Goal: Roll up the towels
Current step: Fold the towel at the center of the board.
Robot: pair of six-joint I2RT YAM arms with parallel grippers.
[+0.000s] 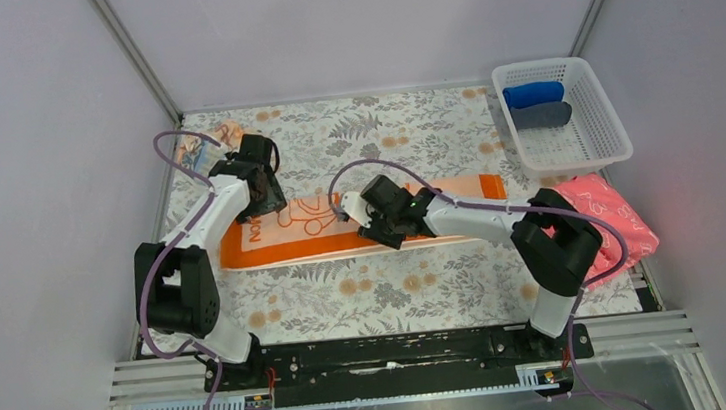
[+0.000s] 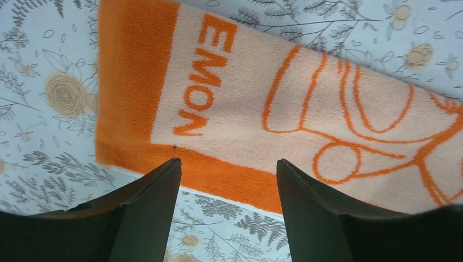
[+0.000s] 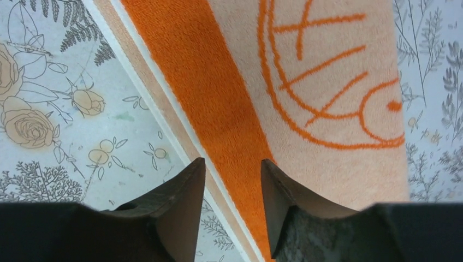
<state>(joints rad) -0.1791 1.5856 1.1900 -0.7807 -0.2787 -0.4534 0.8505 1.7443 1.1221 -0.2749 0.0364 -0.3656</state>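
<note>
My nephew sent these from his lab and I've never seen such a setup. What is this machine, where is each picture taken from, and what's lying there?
These are two robot arms bolted at the near edge of a table with a flowered cover. The wide picture looks down from above and behind them. The other two come from cameras on the wrists, looking past each arm's own tips. An orange-bordered towel lies flat. The dark left fingers hang over it near its lettered end, the right fingers over a long edge. Both pairs stand apart and hold nothing. At the right, a white basket holds a blue roll and a grey roll, with a pink cloth nearby.
</note>
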